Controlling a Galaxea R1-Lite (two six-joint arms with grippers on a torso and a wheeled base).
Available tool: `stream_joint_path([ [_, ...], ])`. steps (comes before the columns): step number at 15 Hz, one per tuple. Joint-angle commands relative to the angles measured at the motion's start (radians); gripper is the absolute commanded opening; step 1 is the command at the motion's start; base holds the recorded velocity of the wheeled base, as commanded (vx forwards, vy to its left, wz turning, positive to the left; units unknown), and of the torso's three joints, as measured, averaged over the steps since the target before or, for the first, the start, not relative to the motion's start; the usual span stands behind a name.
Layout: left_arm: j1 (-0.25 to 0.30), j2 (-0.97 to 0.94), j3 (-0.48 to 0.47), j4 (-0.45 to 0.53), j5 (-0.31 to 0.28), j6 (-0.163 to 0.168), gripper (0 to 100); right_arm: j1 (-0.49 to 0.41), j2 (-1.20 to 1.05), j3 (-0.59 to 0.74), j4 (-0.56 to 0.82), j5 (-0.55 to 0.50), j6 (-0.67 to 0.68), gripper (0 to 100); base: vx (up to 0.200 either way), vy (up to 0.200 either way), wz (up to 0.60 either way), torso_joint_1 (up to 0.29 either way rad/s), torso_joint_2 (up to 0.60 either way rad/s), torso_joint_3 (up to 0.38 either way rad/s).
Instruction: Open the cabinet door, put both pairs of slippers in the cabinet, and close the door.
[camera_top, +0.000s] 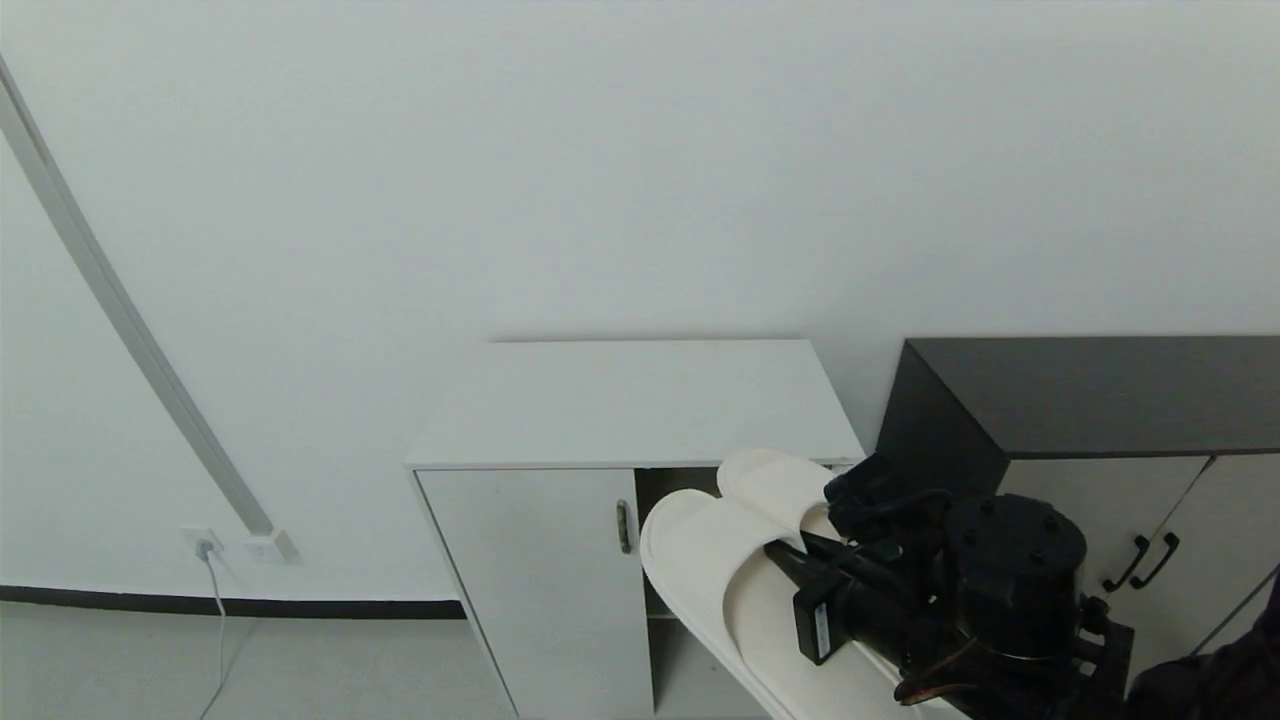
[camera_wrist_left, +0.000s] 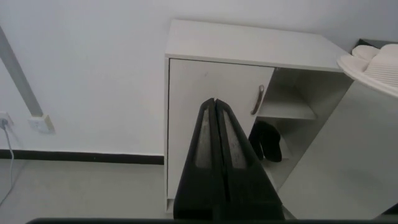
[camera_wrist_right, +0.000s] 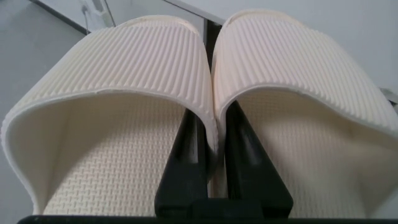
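A pair of cream slippers (camera_top: 740, 540) hangs in front of the white cabinet's (camera_top: 620, 400) open right half. My right gripper (camera_top: 800, 545) is shut on the slippers' (camera_wrist_right: 143, 81) adjoining inner edges, its tips (camera_wrist_right: 214, 124) between the two uppers. The cabinet's left door (camera_top: 540, 580) is closed; its right door (camera_wrist_left: 348, 155) stands swung open. A dark pair of slippers (camera_wrist_left: 267, 140) lies inside under a shelf (camera_wrist_left: 286, 111). My left gripper (camera_wrist_left: 214, 102) is shut on nothing, held back from the cabinet and pointing at the closed left door. The cream slippers (camera_wrist_left: 373, 62) show beside the cabinet top.
A black-topped cabinet (camera_top: 1100, 390) with two handled doors stands right of the white one. A wall socket with a cable (camera_top: 205, 545) and a slanted duct (camera_top: 120, 310) are on the wall at left. Open floor lies left of the cabinet.
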Motion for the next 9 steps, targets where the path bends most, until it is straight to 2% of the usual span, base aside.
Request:
stream_joint_path([
  [1,0.000,0.000,0.000,0.000,0.000,-0.001,0,-0.003,0.004,0.002,-0.001,-0.001,0.000,0,0.000,0.000,0.00,0.000,0.00,0.000],
  [9,0.000,0.000,0.000,0.000,0.000,-0.002,0,-0.004,0.024,0.031,-0.069,-0.003,-0.006,0,0.000,0.000,0.00,0.000,0.00,0.000],
])
